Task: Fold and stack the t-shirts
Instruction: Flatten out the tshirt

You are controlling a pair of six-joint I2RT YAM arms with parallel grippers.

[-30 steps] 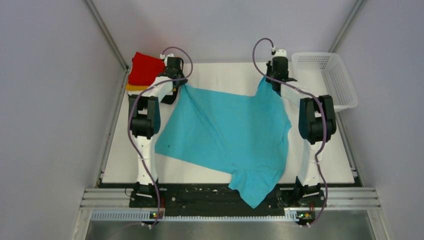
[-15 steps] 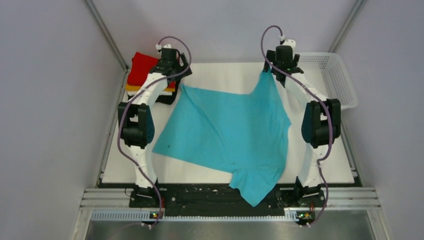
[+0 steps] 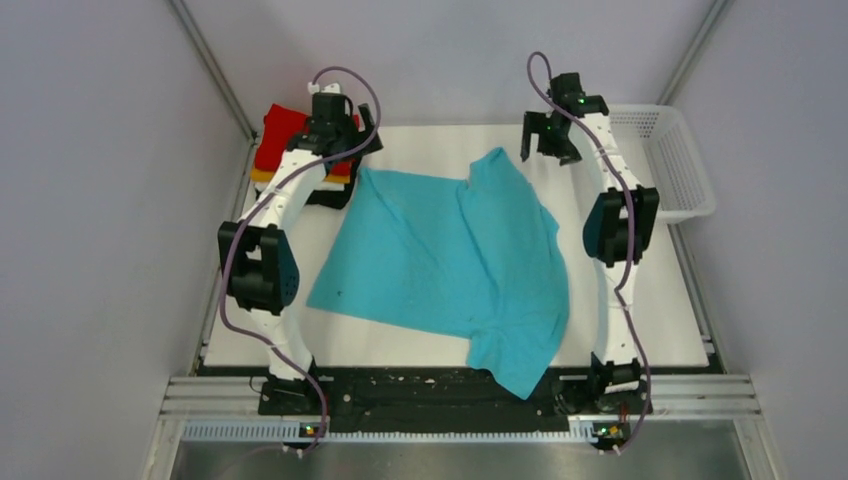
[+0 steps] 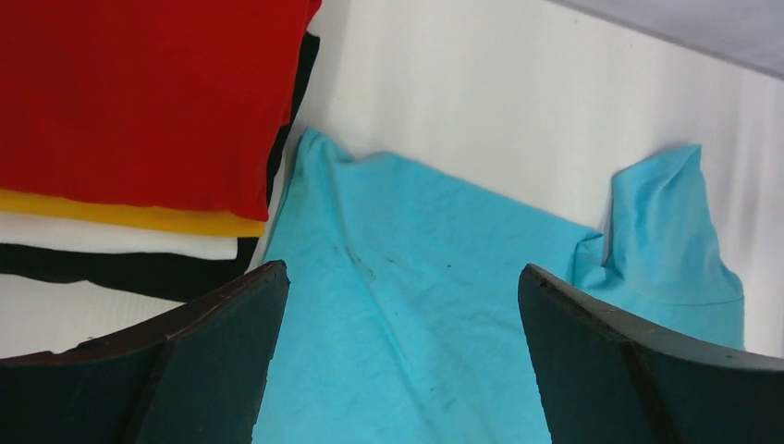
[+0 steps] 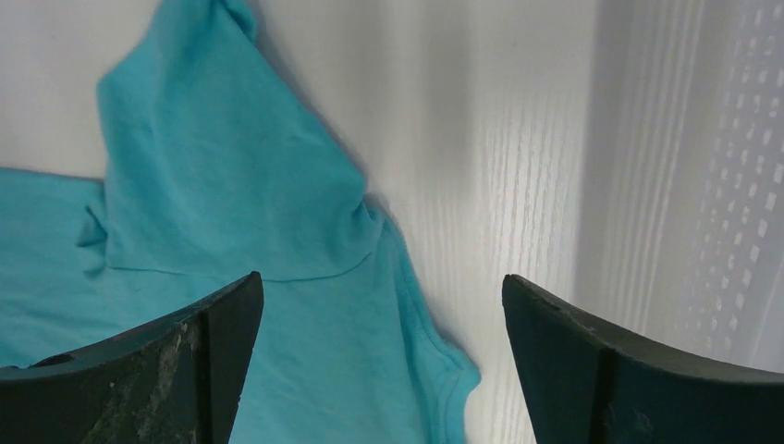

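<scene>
White desk (image 3: pixel 430 140) carries everything, and most of its middle is under the turquoise shirt (image 3: pixel 440 255), which lies opened out and rumpled rather than flat. Its long axis runs from the far edge toward the near one, leaning a little to the right – the near tip (image 3: pixel 515 370) spills off the desk onto the dark rail between the two bases.

Both arms reach to the far end. The left arm (image 3: pixel 300 175) has its jaws spread wide and empty above the shirt's far-left corner (image 3: pixel 372 176); in the left wrist view that corner sits just ahead, between the two fingers. The right arm (image 3: pixel 612 175) also has its jaws wide and empty, but over bare desk. The shirt's far-right corner (image 3: pixel 492 168) has flopped inward on itself and lies to their left, near but apart (in the right wrist view the cloth fills only the left side).

So the next move turns on that gap. By my reading, the left jaws need only drop, while the right jaws must shift left before they can pinch anything.

A mesh basket (image 3: pixel 670 150) stands at the far right, just beside the right arm. The folded stack (image 3: pixel 285 140) – red on top, then orange, white and black – sits at the far left, touching or nearly touching the shirt's corner.

No brand, label or writing can be read anywhere.
</scene>
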